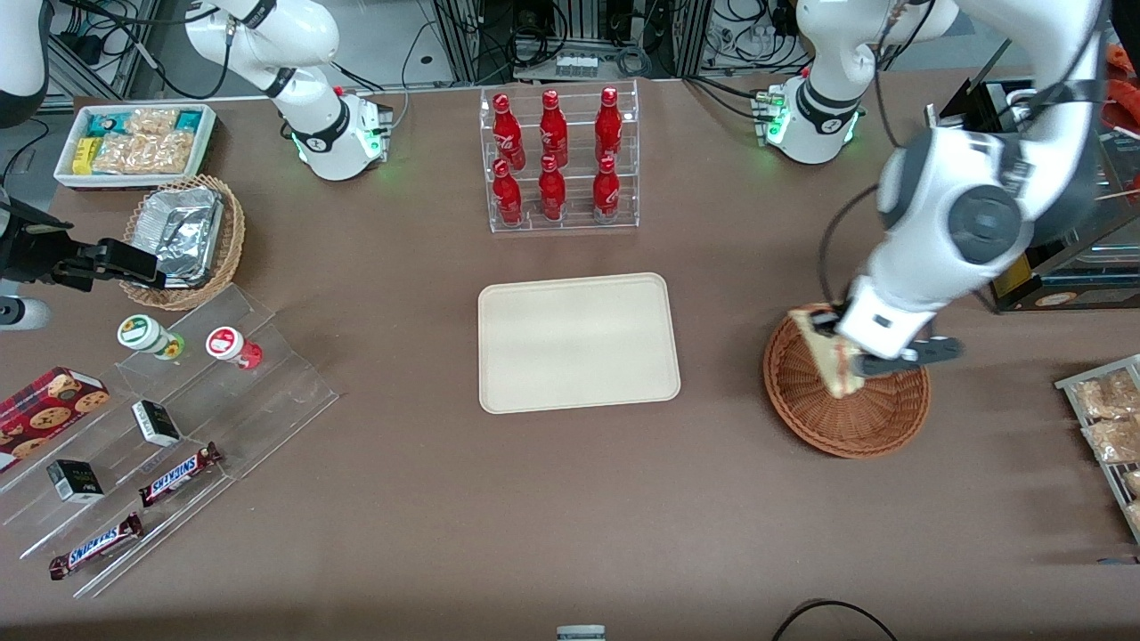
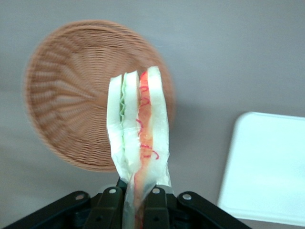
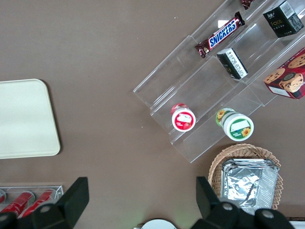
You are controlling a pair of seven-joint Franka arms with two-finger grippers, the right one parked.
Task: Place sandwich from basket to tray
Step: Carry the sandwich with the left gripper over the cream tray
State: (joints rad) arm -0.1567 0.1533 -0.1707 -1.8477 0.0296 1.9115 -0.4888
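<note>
Here, your claw (image 2: 139, 200) is clamped shut on the sandwich (image 2: 138, 138), pinching its narrow end between both fingers. You have it lifted above the basket (image 1: 846, 418), with the tray (image 1: 577, 342) well apart.

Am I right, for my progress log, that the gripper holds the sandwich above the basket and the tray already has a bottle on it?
Not quite: the tray is bare, as the front view shows. The gripper does hold the sandwich above the basket.
</note>
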